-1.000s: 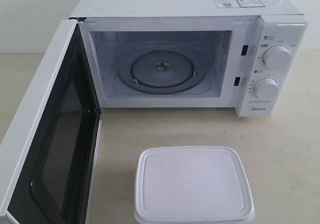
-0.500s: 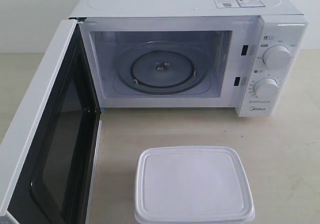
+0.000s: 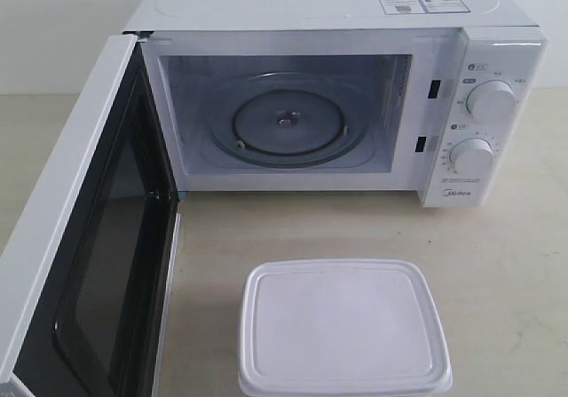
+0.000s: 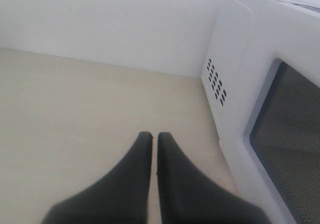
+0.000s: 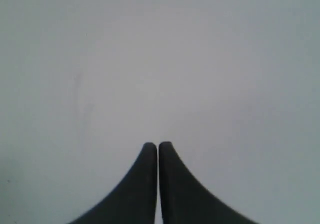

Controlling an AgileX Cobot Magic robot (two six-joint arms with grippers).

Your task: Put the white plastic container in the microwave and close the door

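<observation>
White plastic container [image 3: 344, 326] probably apart; left end effector [image 4: 154, 136] clenched; right end effector [image 5: 158, 145] clenched

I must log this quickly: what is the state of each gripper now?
Left gripper: closed, holding nothing.
Right gripper: closed, holding nothing.

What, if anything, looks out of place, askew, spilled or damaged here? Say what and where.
Nothing stands out. The closed container sits flat on the table before the microwave. The door stands wide open; the turntable lies centred inside, bare. No spill or damage shows. The left gripper and right gripper are shut, empty.
</observation>
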